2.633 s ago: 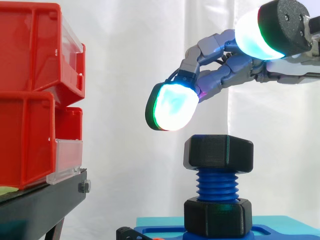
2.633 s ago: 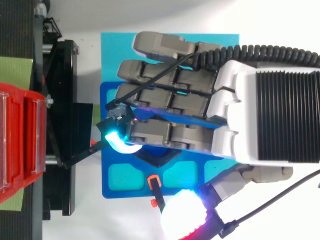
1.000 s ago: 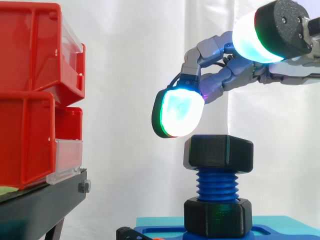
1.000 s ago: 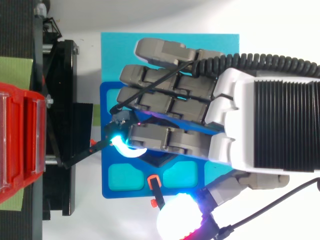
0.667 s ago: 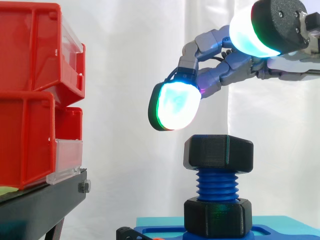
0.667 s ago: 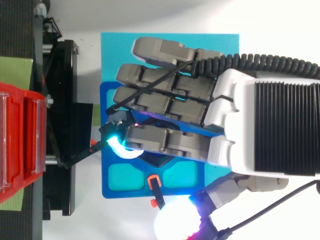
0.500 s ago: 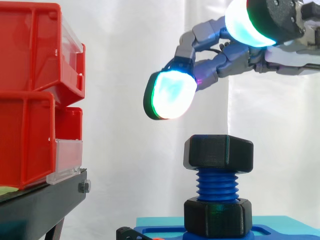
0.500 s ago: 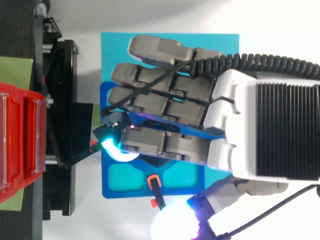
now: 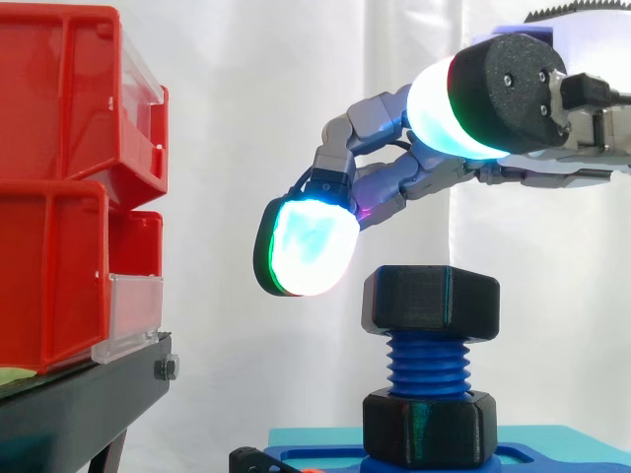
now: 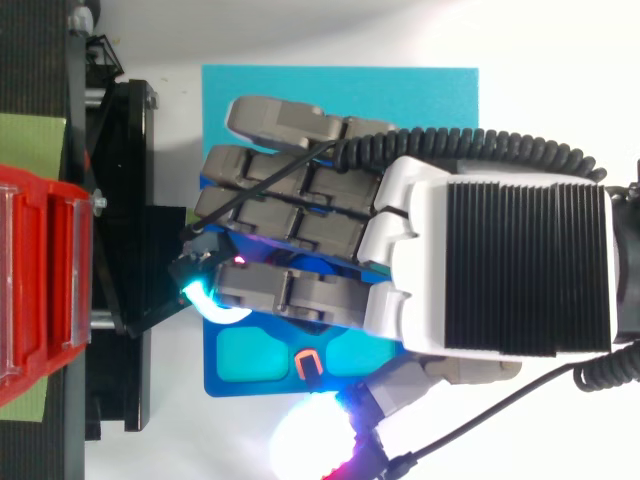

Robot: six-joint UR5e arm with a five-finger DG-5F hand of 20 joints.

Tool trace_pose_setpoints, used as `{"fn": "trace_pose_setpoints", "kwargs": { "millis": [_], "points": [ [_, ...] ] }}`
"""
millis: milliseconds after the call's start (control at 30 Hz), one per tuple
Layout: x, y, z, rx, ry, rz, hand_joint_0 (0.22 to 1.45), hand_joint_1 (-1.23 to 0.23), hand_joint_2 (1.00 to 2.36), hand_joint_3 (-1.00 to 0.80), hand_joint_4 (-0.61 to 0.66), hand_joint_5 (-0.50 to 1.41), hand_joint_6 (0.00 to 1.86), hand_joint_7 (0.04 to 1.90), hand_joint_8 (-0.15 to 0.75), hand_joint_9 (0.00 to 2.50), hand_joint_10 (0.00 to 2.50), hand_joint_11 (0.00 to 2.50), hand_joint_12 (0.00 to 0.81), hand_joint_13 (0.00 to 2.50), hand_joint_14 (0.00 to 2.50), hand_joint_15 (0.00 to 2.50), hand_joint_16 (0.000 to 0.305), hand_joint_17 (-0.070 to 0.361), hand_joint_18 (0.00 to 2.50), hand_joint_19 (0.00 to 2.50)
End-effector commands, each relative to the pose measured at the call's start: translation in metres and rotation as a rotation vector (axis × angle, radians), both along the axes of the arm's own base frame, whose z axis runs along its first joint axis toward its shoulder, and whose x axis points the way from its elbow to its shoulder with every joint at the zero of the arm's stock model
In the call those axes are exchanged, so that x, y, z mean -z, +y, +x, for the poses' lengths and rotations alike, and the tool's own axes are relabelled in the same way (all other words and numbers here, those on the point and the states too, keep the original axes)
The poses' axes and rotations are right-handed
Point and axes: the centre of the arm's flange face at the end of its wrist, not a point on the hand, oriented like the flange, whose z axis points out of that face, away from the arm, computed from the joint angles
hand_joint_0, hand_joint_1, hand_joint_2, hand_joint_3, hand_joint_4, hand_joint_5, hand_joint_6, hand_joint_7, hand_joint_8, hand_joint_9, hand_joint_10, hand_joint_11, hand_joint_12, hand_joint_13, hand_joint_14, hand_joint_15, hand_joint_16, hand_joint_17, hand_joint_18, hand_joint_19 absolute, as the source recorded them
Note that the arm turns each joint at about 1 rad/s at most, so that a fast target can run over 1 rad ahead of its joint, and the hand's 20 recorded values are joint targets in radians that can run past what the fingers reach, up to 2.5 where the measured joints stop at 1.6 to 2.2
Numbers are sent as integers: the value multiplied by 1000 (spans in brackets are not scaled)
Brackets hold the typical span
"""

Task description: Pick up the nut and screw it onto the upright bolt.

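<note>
Farthest left are the red bins (image 9: 59, 187), stacked on their black stand (image 9: 69, 404); they have no part in this job but they limit my reach on that side. From above, my leading fingertips (image 9: 306, 246) sit close to the stand's edge, so I judge there is little room to swing further left. Next comes the work itself. The nut (image 9: 431, 301) sits level on top of the upright bolt (image 9: 429, 363), with a stretch of blue thread bare beneath it and a second black hex piece (image 9: 429, 429) at the foot. All of this stands on a blue plate (image 10: 225, 385) over a cyan base (image 10: 300, 85). My hand (image 10: 500, 270) comes in from the right and hovers just above the nut. The fingers are loosely extended and hold nothing, one glowing pad hangs beside the nut's upper left corner without touching it, and the thumb is raised well clear on the near side. I take it the nut is already started on the thread and the step in hand is winding it down. The next move calls for lowering, closing fingers and thumb onto opposite flats of the hex, and twisting without tipping the nut. I cannot tell how well the thread has caught.
</note>
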Motion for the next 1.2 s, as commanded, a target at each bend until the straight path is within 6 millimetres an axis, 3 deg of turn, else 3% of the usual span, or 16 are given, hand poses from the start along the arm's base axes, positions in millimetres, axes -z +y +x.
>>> {"fn": "trace_pose_setpoints", "kwargs": {
  "millis": [0,467,1033,1167],
  "points": [
    [-3,0,0,-10,18,-4,522,-121,1000,-500,303,-97,504,972,280,604,0,0,349,480,0,0,43,96,275,0],
    [2,-6,-4,-2,58,-13,523,-124,1000,-500,305,-82,504,1084,284,618,0,0,346,486,0,0,43,96,278,0],
    [4,-39,-7,3,78,-34,537,-181,1000,-500,253,-9,501,1464,301,840,0,0,305,635,0,0,37,84,426,14],
    [3,-49,-7,-4,70,-49,541,-187,1000,-500,228,14,548,1381,306,945,0,0,290,690,0,0,36,81,479,35]
  ]
}}
